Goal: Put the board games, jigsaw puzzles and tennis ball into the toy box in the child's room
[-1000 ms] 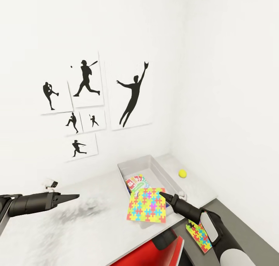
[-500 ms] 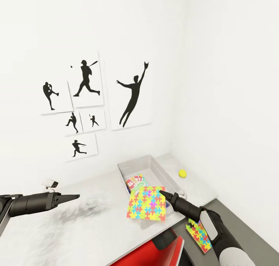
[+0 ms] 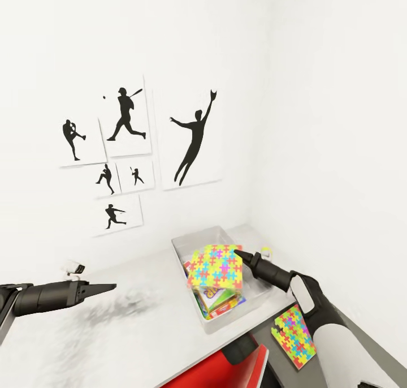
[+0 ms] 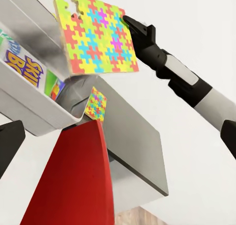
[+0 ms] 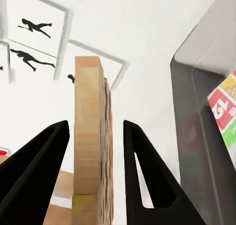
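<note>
Right gripper (image 3: 238, 255) clamped on the edge of a jigsaw puzzle (image 3: 216, 266), held tilted above the toy box (image 3: 189, 244), which already contains board games (image 3: 217, 300). Likely risk: the thin, rigid board catches the sloping wall and slides out. Second puzzle (image 3: 292, 335) lies on the lower dark section. Left gripper (image 3: 107, 287) hovers over the table (image 3: 113, 331), fingers apart.

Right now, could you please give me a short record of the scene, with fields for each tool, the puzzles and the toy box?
right tool: holds one jigsaw puzzle by its edge, above the toy box
left tool: holds nothing, above the table
toy box: on the table, board games inside
second jigsaw puzzle: on the lower dark grey section
wall: baseball silhouette prints
</note>
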